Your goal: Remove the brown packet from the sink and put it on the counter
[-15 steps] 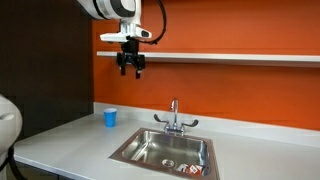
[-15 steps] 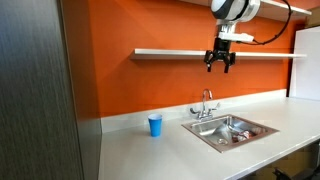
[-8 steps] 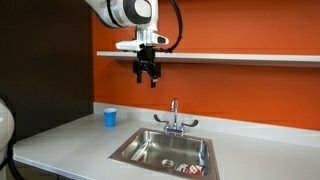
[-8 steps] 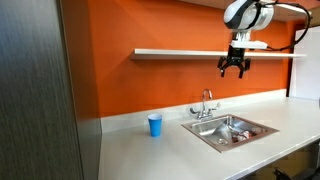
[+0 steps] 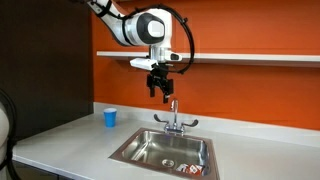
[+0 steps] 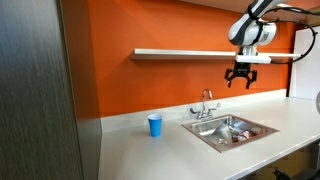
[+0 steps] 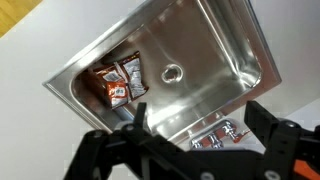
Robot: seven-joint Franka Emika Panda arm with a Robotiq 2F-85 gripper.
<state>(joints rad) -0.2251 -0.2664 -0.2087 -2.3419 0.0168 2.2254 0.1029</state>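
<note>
The brown packet (image 7: 113,84) lies in a corner of the steel sink (image 7: 215,45), with a second similar packet (image 7: 133,74) beside it. In both exterior views the packet (image 5: 190,167) (image 6: 238,137) shows as a small reddish patch near the front of the sink (image 5: 150,150) (image 6: 215,128). My gripper (image 5: 160,90) (image 6: 240,80) (image 7: 200,113) hangs high above the faucet (image 5: 173,118) (image 6: 206,103), open and empty. The white counter (image 5: 70,140) (image 6: 140,150) surrounds the sink.
A small blue cup (image 5: 110,117) (image 6: 155,125) stands on the counter beside the sink. A white shelf (image 5: 250,57) (image 6: 170,52) runs along the orange wall at about gripper height. A dark panel (image 6: 35,90) closes off one end of the counter.
The arm has swung sideways along the wall and come down a little to above the faucet. The gripper stays open and empty.
</note>
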